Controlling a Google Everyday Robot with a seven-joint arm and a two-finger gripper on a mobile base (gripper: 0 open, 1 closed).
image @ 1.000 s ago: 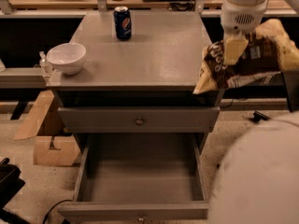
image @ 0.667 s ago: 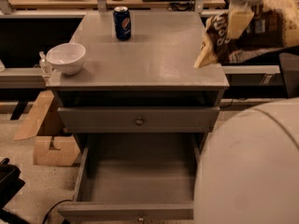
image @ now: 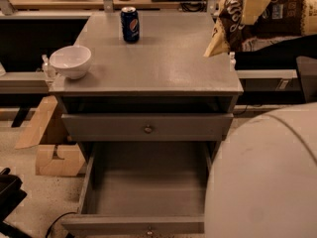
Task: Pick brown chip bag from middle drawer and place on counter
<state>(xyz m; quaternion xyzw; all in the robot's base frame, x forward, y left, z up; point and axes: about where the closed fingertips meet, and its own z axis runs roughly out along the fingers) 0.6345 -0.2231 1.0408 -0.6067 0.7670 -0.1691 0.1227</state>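
The brown chip bag (image: pixel 270 19), dark brown with a cream-yellow corner, hangs in the air at the top right, beside the right rear edge of the counter (image: pixel 163 63). Its lower corner dips just over that edge. My gripper (image: pixel 253 4) comes in from the top edge and is shut on the bag's upper part; one pale finger shows against the bag. The middle drawer (image: pixel 146 192) stands pulled out at the bottom, and its grey floor is bare. The drawer above it (image: pixel 147 128) is closed, with a small round knob.
A blue soda can (image: pixel 130 24) stands at the counter's back. A white bowl (image: pixel 72 59) sits at its left edge. My white body (image: pixel 267 177) fills the lower right, overlapping the open drawer. An open cardboard box lies on the floor left. A bench with cables runs behind.
The gripper has lifted the chip bag higher and farther back, so that it now reaches the top edge of the view. My white body takes up more of the lower right.
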